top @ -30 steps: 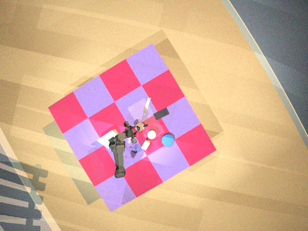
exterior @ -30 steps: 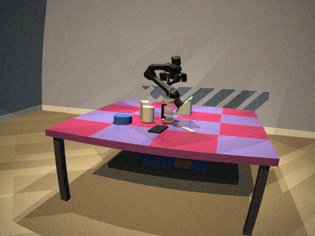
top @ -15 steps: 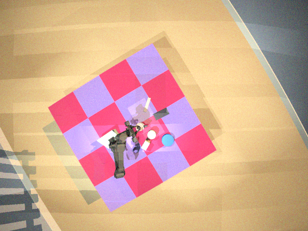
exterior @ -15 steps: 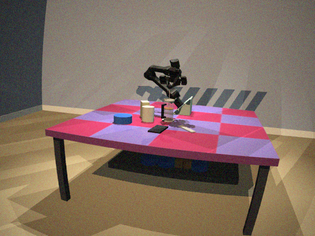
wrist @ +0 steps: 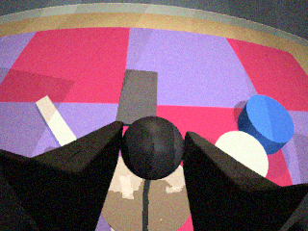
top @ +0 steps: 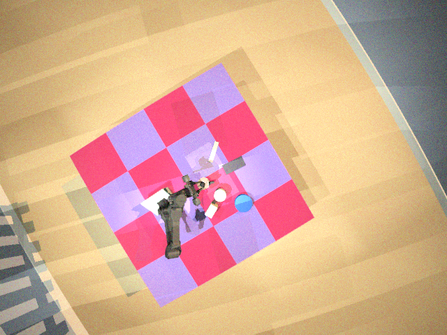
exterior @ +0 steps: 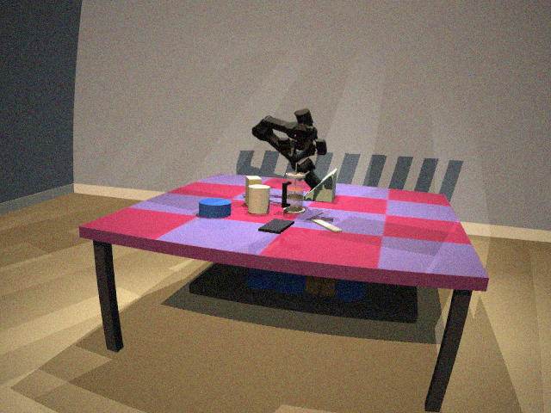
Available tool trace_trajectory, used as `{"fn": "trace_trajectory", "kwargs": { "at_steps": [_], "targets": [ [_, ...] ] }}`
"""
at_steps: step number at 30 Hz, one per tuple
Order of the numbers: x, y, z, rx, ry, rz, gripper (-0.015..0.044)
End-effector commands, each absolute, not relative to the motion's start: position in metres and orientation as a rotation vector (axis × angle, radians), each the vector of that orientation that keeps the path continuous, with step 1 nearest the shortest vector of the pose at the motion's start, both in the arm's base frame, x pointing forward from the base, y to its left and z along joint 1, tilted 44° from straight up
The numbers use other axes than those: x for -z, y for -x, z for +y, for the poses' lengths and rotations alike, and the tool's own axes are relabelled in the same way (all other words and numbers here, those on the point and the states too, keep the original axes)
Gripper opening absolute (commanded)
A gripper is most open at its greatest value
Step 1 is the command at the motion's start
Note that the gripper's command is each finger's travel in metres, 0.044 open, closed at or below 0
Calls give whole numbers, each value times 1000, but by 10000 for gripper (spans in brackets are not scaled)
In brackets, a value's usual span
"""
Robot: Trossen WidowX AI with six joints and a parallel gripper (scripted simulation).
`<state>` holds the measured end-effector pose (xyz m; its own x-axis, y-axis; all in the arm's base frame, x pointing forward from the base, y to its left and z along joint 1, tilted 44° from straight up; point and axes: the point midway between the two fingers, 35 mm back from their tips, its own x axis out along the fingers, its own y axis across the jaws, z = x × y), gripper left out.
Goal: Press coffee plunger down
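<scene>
The coffee press (exterior: pixel 289 189) stands upright on the checkered table, with its pale round lid (exterior: pixel 294 175) (wrist: pixel 168 214) on top and its black handle (exterior: pixel 284 195) (top: pixel 211 182) at one side. A short length of the plunger's thin rod (exterior: pixel 296 168) (wrist: pixel 145 207) shows above the lid; a filter disc is visible lower in the glass. My gripper (wrist: pixel 153 135) (exterior: pixel 294 156) is shut on the dark round plunger knob (wrist: pixel 152 153), one finger on each side, above the lid. In the exterior view the arm partly hides the knob.
A white cylinder (top: pixel 220 195) (exterior: pixel 258 200) (wrist: pixel 243 153) and a cream box (top: pixel 211 211) (exterior: pixel 253 179) stand near the press. A blue disc (top: pixel 243 202) (exterior: pixel 214 207) (wrist: pixel 262 120), dark slab (top: pixel 233 165) (exterior: pixel 276 225) (wrist: pixel 139 93), pale strip (top: pixel 214 151) (exterior: pixel 326 224) (wrist: pixel 58 124) and pale wedge (top: pixel 154 202) (exterior: pixel 328 188) surround it.
</scene>
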<state>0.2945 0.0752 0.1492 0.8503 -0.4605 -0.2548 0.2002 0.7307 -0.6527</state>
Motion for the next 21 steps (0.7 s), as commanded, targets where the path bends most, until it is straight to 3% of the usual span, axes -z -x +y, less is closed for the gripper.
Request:
{"fn": "trace_trajectory", "kwargs": {
  "at_steps": [1,21],
  "targets": [
    [-131,-291,61,380,686,459,127],
    [-128,-300,51,383,690,450,127]
  ]
}}
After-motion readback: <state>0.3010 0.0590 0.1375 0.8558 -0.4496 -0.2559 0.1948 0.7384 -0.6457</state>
